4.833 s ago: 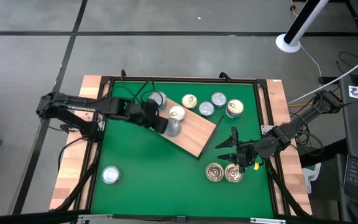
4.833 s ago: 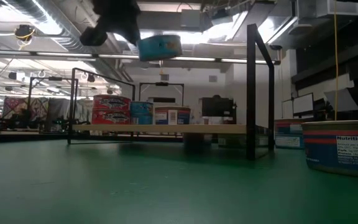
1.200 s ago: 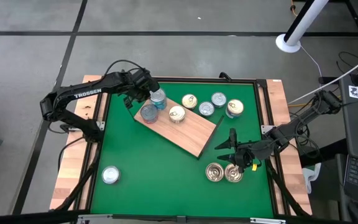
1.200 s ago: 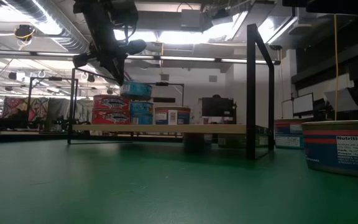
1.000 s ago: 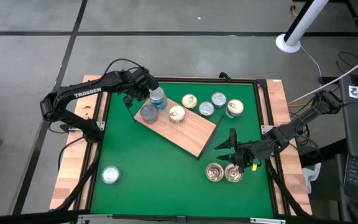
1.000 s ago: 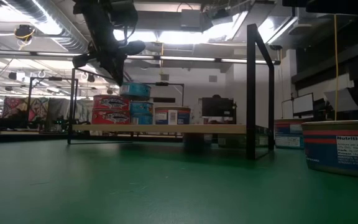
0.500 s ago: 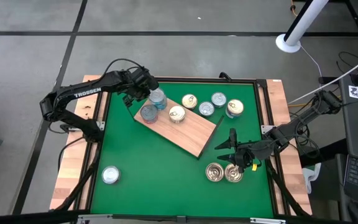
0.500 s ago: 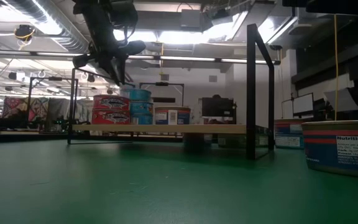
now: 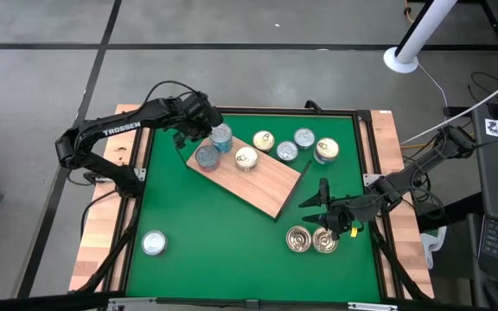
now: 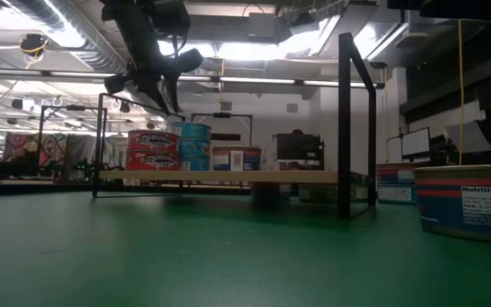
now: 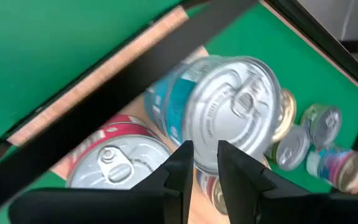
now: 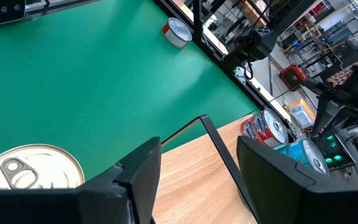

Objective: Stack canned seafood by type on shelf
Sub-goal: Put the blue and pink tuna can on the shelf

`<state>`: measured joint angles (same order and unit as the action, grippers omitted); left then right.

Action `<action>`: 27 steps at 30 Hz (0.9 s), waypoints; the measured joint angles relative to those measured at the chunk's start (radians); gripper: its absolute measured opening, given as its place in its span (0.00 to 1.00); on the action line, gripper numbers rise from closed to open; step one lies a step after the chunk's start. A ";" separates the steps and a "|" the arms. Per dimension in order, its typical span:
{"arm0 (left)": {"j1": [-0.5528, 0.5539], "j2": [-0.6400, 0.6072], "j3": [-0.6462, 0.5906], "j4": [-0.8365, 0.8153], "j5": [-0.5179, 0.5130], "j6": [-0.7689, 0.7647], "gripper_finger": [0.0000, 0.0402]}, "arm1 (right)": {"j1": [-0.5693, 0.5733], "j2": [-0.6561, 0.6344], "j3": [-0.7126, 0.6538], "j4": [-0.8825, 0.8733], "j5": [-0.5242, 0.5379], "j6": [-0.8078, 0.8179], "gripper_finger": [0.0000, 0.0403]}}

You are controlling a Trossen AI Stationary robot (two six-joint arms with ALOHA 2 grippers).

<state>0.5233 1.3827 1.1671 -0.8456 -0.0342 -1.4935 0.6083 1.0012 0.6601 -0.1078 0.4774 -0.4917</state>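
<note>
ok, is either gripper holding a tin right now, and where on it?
Nothing held: the left gripper sits just above the top blue tin, fingers slightly apart, nothing between them. The right gripper is open and empty over the green mat.

Both arms are dark, near-black machines built of jointed tubular links. The left arm [image 9: 115, 131] carries white block lettering reading "TROSSEN" along its long link, and thin black cables loop out in arcs above its wrist, toward twelve o'clock in the high view. Its gripper [image 11: 204, 163] ends in two matte black, flat-sided fingers [image 11: 179, 168] with squared tips. The right arm [image 9: 409, 177] is the same dark finish, with black cabling trailing off at three o'clock. Its gripper [image 12: 197, 168] shows two broad black fingers [image 12: 143, 168] with smooth, slightly glossy faces and chamfered edges.
</note>
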 joint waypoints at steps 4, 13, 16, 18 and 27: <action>-0.007 -0.002 0.000 0.031 0.010 0.029 0.15 | 0.000 0.000 0.000 0.000 0.000 0.000 0.52; -0.019 -0.070 0.000 0.044 0.032 0.098 0.10 | 0.000 0.000 0.000 -0.004 0.000 0.000 0.52; -0.038 -0.107 0.000 0.046 0.032 0.139 0.09 | 0.000 0.000 0.000 -0.010 0.000 0.000 0.52; -0.059 -0.132 0.000 0.047 0.032 0.166 0.08 | 0.000 0.000 0.000 -0.020 0.000 0.000 0.52; -0.244 -0.164 0.000 0.104 0.010 0.313 0.08 | 0.000 0.000 0.000 -0.162 0.000 0.130 0.52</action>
<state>0.2791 1.2189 1.1671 -0.7413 -0.0240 -1.1808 0.6084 1.0008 0.6598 -0.2699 0.4772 -0.3619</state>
